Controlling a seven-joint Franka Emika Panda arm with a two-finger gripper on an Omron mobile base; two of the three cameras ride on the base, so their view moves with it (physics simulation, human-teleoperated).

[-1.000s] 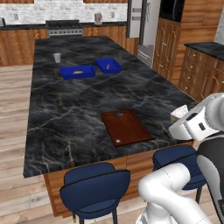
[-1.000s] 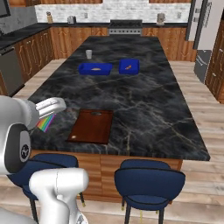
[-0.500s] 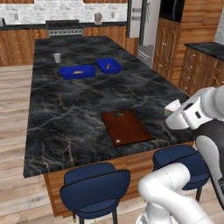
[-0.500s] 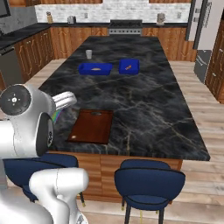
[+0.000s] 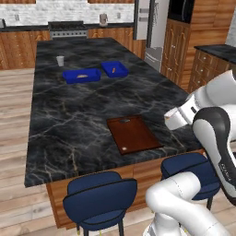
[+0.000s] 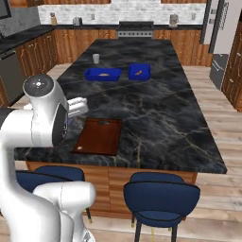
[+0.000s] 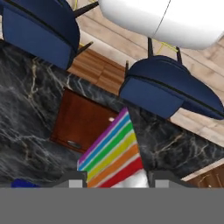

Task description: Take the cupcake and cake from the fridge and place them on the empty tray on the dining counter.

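My gripper is shut on the cake, a wedge whose side shows rainbow stripes, held between the two finger tips. It hangs above the dining counter beside the dark reddish-brown tray. The tray lies near the counter's front edge, and my white hand hovers to its right. A tiny tan dot, apparently the cupcake, sits on the tray's front corner. The grey fridge stands far behind the counter.
Two bright blue trays and a small cup sit on the far half of the counter. Blue stools stand along the front edge. My own arm leaves the whole tray in sight in the right base view.
The arm has swung in towards the counter, carrying the cake closer to the tray. In the right base view the elbow has risen and now hides the cake.
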